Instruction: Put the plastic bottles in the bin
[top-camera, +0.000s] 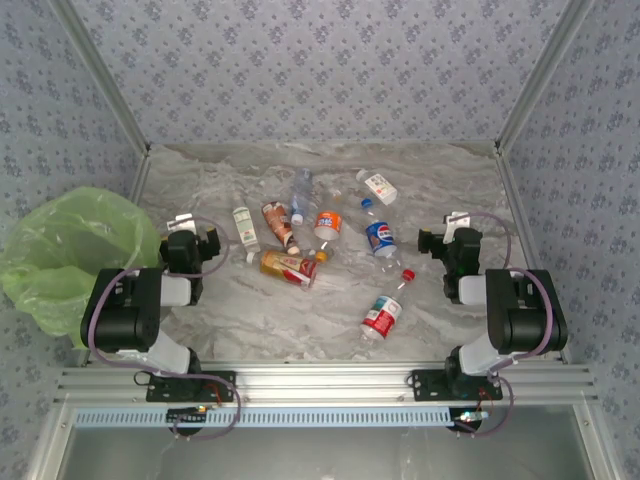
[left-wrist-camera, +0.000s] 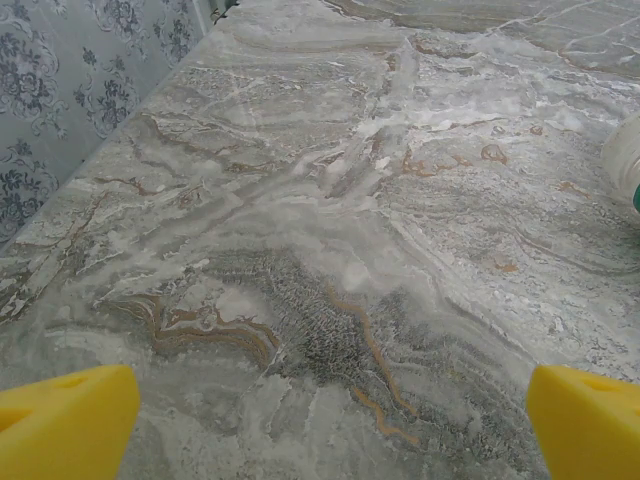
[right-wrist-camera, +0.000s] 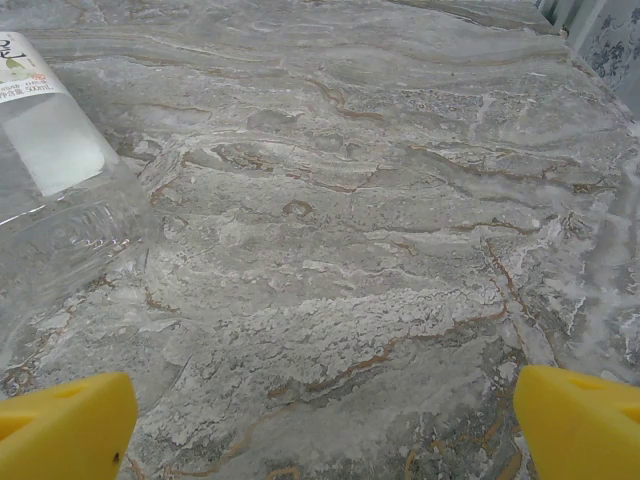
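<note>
Looks down on a marble-patterned bench (top-camera: 250, 320) strewn with about eight plastic bottles (top-camera: 288, 266), all lying on their sides. Most bunched in the middle, several touching; one red-labelled bottle (top-camera: 382, 315) apart at the near right. Places the bin (top-camera: 40, 290), lined with a pale green bag, off the bench's left edge, beside the left arm. Finds the left pincer (top-camera: 193, 228) and the right pincer (top-camera: 447, 232) both spread wide and holding nothing, each over bare marble at its own side of the bottles.

Likely trouble from here:
- Rolling away at a light nudge, being round and smooth.
- Knocking neighbours when reaching into the tight middle bunch.
- Slipping out of a grip on thin or crushed plastic.
- Dropping short of the rim, with the bin well apart from the right-hand bottles.

Hard to make out:
- Exact bottle count, because of overlaps.
- Bin's base and inside, veiled by the bag.
- From the left wrist, just a pale bottle edge (left-wrist-camera: 625, 160) cut off at the right.
- From the right wrist, a clear bottle (right-wrist-camera: 50, 170) cropped at the left, label partly legible.
</note>
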